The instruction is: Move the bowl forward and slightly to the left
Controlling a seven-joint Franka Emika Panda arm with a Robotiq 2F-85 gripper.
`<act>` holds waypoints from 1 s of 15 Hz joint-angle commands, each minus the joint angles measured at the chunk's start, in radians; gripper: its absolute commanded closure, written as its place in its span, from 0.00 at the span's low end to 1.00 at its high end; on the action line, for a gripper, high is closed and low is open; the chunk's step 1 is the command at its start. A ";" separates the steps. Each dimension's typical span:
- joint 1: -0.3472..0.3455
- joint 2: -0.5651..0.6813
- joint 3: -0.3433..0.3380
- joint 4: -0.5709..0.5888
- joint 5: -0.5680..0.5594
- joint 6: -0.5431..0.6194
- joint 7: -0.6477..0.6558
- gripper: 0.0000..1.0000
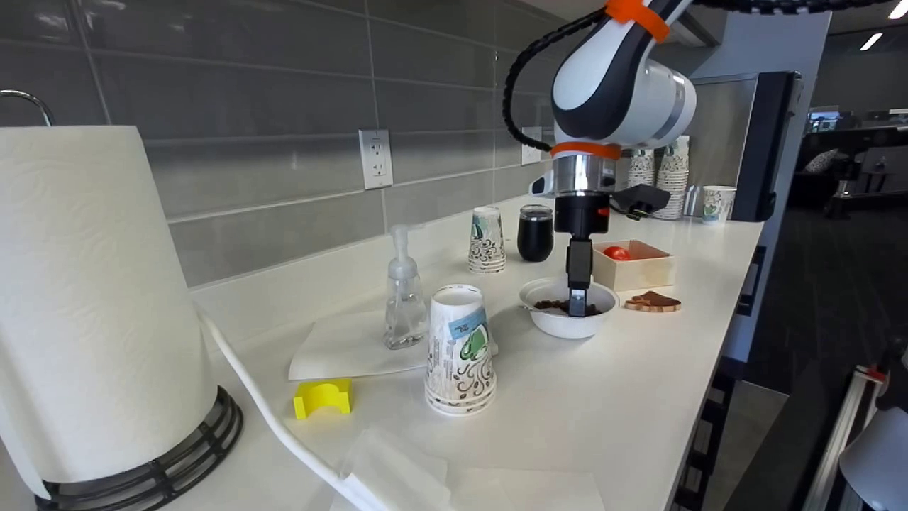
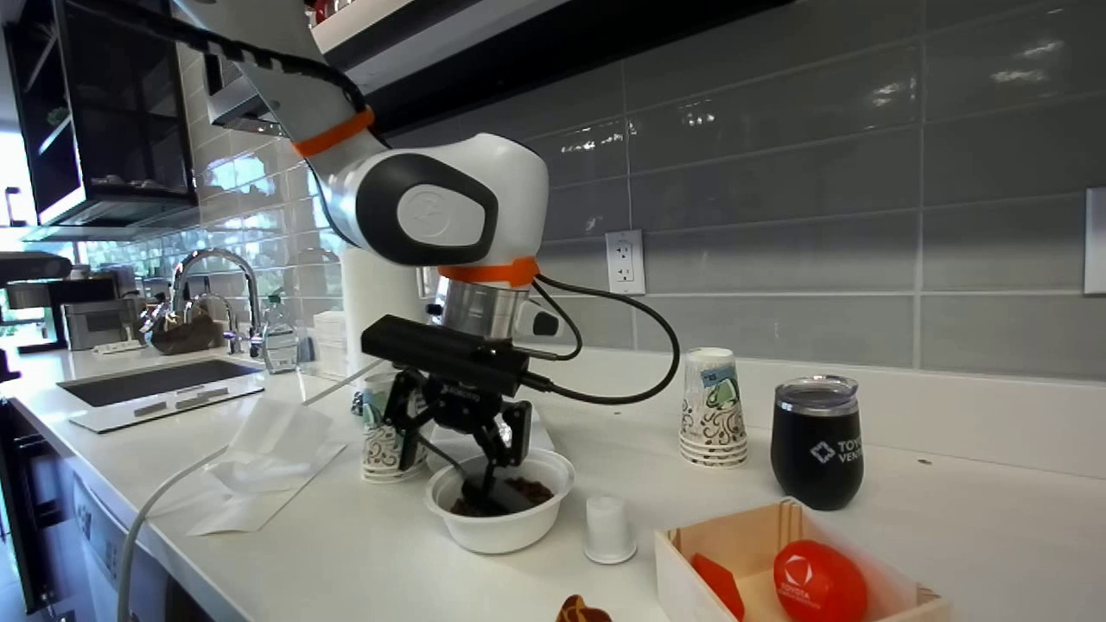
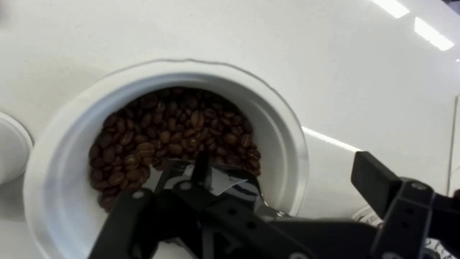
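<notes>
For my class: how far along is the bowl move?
Looks done: reaching the bowl; in the wrist view, the open gripper has one finger within the rim, the other beyond it. In hand: probably lining up a rim grip. Left, likely: closing, then moving the bowl, which rests on the counter, forward and slightly left. Its travel cannot be judged.

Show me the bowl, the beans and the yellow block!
Bowl [image 2: 501, 534]: in an exterior view, its outer wall.
Beans [image 3: 172, 133]: in the wrist view, the heap's middle.
Yellow block [image 1: 323, 394]: in an exterior view, its middle.
</notes>
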 commanded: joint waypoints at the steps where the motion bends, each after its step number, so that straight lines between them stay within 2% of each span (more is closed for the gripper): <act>1: 0.008 -0.113 -0.005 -0.037 -0.025 -0.005 0.132 0.00; 5: -0.007 -0.171 0.003 -0.024 -0.092 -0.017 0.394 0.00; 10: -0.056 -0.195 0.021 0.056 -0.254 -0.144 0.726 0.00; 15: -0.074 -0.188 0.016 0.159 -0.310 -0.305 0.843 0.00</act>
